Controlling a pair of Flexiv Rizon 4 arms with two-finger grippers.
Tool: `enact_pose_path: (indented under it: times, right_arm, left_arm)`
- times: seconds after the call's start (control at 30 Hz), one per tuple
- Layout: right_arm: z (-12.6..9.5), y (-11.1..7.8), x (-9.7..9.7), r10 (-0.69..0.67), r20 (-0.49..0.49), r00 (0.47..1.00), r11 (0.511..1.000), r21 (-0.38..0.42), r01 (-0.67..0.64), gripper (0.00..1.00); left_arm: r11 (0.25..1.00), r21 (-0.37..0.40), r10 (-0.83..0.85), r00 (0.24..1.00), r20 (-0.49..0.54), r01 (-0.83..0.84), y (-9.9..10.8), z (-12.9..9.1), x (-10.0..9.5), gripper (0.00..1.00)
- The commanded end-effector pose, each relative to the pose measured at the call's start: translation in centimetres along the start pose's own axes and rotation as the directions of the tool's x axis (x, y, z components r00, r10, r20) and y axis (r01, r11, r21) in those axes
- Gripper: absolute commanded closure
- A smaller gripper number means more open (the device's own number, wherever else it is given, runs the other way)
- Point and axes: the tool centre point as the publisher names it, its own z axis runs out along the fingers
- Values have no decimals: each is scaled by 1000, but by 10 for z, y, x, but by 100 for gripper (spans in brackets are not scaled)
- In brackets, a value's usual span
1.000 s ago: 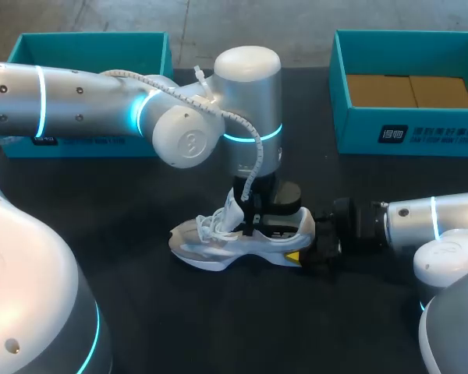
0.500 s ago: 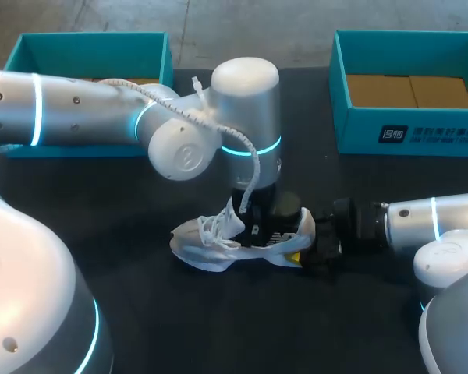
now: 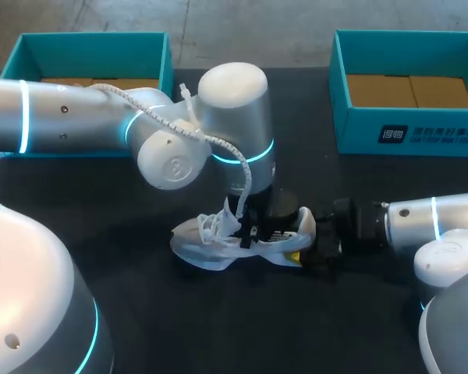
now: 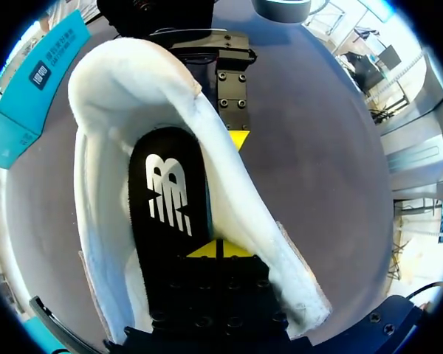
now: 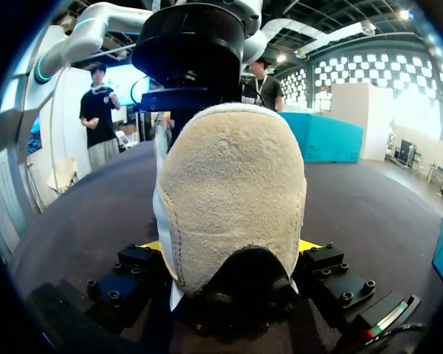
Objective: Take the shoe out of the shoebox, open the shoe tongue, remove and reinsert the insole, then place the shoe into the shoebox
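Teal and open, the left box [image 3: 90, 48] stands at the far left of the black table [image 3: 218, 327], with brown card showing inside. The left arm [image 3: 78, 125] stretches across in front of it and turns down over the middle. Its thick wrist hides part of the left gripper and of the shoe's opening from the head view.

The left wrist view looks right in there. The left gripper [image 4: 217, 251] sits inside the shoe, its two yellow tips drawn together side by side over the black insole [image 4: 168, 195]. The insole lies flat, with pale padded lining curving round it.

The white shoe [image 3: 234, 243] is in the middle of the table, toe to the left. Its laces [image 3: 212, 226] hang loose and its tongue [image 3: 234, 212] stands up against the wrist.

At the right end of the shoe the right gripper [image 3: 316, 243] enters low. The right wrist view shows what the head view cannot: the tan suede heel [image 5: 232, 192] is wedged between its fingers with a yellow tip against each side, so it grips the shoe.

The right box [image 3: 409, 89], also teal, stands at the far right, well apart from the shoe.
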Motion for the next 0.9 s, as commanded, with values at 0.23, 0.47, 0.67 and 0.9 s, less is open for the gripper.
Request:
enact_pose_path:
  times: [0.23,0.47,0.67,0.9]
  right_arm:
    - [0,1,-1,1,0,1000,1000,4,-1,100]
    - [0,1,-1,1,0,1000,1000,4,-1,100]
    - [0,1,-1,1,0,1000,1000,4,-1,100]
    - [0,1,-1,1,0,1000,1000,4,-1,100]
  left_arm:
    - [1000,12,9,999,34,-9,-5,-1,-4,100]
    - [1000,21,12,998,55,-13,-5,-3,-6,58]
    - [1000,16,15,997,78,-16,-4,1,-15,60]
    - [1000,8,15,990,140,-17,-2,9,-27,59]
